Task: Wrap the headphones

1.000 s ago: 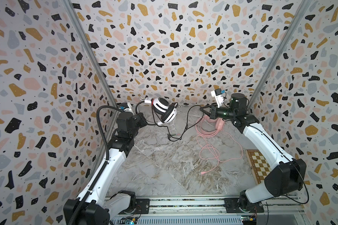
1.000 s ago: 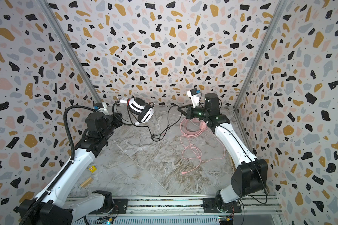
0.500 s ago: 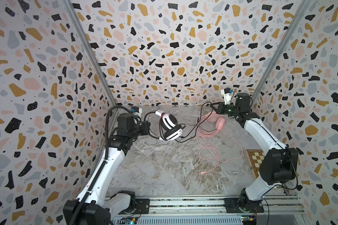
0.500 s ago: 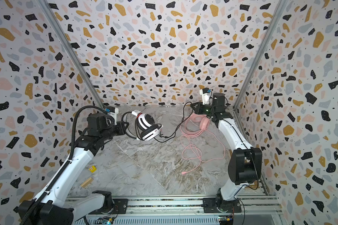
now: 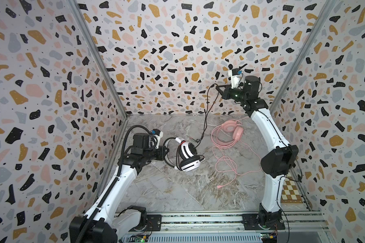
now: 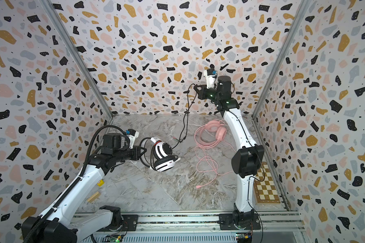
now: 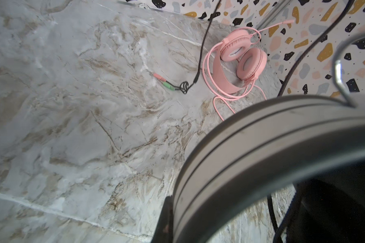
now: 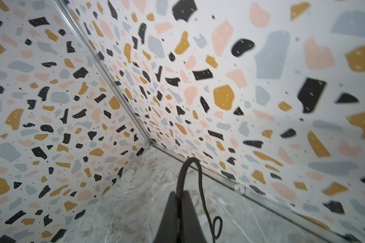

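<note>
- The white headset is held by its black band in the left gripper, whose jaws are clamped on the band, left of the table's middle.
- Whether its lower ear cup touches the marble table cannot be told.
- The thin black cable is pinched between the closed jaws of the right gripper, which is held high near the back wall.
- From there the cable hangs down to the table, where its pink and green plugs lie.
- The pink headset lies at the back right, just beside the right arm.
- Its pink cable is spread in loose loops toward the front.
</note>
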Robot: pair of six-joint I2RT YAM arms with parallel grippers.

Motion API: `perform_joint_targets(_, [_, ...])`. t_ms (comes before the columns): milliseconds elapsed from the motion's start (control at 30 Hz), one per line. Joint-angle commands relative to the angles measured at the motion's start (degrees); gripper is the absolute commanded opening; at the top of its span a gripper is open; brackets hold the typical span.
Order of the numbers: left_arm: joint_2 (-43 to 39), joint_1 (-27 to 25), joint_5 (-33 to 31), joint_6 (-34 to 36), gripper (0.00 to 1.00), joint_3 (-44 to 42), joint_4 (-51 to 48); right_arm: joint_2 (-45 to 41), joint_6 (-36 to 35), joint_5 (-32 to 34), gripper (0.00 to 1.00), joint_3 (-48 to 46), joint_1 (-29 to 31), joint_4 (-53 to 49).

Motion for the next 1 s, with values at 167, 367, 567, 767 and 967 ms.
perform_joint_targets(167, [0.3, -11.4, -3.7, -4.0, 0.0, -2.1, 6.9, -0.5, 0.3, 3.2, 0.0, 3.4, 3.8, 3.2])
perform_joint_targets(367, [3.7, -16.2, -7.7, -5.3, 0.0, -2.9, 8.0, -1.5, 0.2, 2.4, 0.0, 1.9, 6.3, 5.1])
perform_joint_targets(567, [6.9, -17.3, -10.6, -6.8, 0.0, -1.8, 8.7, -4.0, 0.1, 0.7, 0.0, 2.5, 9.0, 5.0])
perform_joint_targets(767, [11.4, -17.5, -17.3, -9.6, 0.0, 0.2, 6.1, -12.6, -3.0, 3.2, 0.0, -5.2, 13.9, 6.3])
perform_joint_targets(967, [13.2, -17.5, -23.3, -16.0, 0.0, -1.3, 9.2, -25.0, -0.9, 3.0, 0.0, -22.2, 17.6, 16.4])
